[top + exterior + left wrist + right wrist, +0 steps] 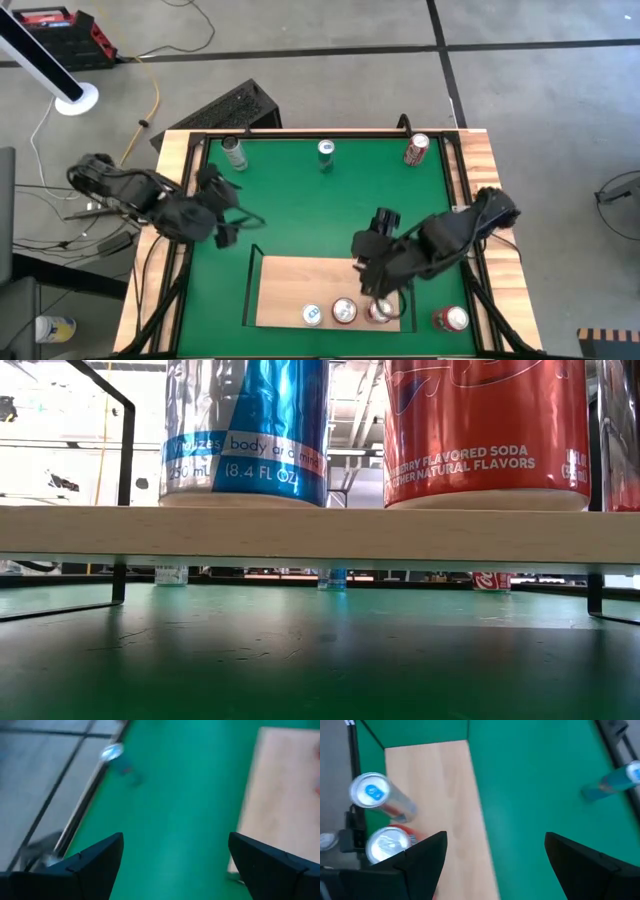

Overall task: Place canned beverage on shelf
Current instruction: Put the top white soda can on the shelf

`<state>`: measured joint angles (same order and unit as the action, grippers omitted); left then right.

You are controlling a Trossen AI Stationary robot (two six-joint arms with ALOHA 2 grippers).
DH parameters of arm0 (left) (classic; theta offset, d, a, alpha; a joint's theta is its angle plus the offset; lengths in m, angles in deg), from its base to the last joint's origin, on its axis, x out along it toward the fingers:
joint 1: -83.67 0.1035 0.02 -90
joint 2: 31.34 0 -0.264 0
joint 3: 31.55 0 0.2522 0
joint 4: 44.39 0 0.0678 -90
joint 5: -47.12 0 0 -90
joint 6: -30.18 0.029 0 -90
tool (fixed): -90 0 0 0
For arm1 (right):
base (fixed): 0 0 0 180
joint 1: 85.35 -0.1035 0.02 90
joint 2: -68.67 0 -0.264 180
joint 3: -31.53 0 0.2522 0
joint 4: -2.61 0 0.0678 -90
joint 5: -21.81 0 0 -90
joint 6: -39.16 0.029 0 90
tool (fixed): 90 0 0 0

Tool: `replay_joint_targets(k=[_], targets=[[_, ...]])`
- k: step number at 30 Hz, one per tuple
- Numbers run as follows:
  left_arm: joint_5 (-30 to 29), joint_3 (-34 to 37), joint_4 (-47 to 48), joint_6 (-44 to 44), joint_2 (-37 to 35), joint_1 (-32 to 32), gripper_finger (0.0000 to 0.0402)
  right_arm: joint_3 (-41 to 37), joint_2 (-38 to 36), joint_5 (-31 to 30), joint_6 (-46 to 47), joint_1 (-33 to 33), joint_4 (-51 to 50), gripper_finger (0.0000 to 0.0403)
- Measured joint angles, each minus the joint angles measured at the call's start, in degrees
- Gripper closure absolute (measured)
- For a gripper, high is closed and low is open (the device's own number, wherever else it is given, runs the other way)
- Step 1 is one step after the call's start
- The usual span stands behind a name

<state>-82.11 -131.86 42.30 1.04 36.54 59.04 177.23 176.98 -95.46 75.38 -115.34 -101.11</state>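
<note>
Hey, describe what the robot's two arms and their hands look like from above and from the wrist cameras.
Both arms are black, built of chunky jointed segments with dark cables looped along them. The left hand and the right hand each end in two fingers. Up close the left fingers and the right fingers are matte black wedges with angular, tapering edges. No markings or labels show on them.

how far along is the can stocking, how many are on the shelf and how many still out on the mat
Done: three cans stand along the near edge of the shelf: a blue-topped can, a silver-topped can and a third can under the right gripper, which is open above it. In hand: nothing; the left gripper is open over the mat. Left: three cans at the far edge and a red can beside the shelf.
</note>
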Motion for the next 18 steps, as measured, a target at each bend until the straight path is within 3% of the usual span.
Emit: replay_joint_targets(k=[5, 10, 18], targets=[[-6.57, 9.68, 0.16, -11.99, -8.76, 8.98, 0.0056, -7.71, -8.19, 0.22, -4.59, 3.69, 0.05, 0.0045], [-4.38, 13.47, -2.23, -7.43, -11.44, 26.71, 0.0056, -19.7, -17.67, 0.39, -7.63, 8.61, 0.07, 0.0045], [21.75, 13.55, -14.17, 9.48, -4.76, 65.52, 0.0056, -41.42, -33.37, 3.06, -10.92, 15.16, 10.38, 0.0045]])
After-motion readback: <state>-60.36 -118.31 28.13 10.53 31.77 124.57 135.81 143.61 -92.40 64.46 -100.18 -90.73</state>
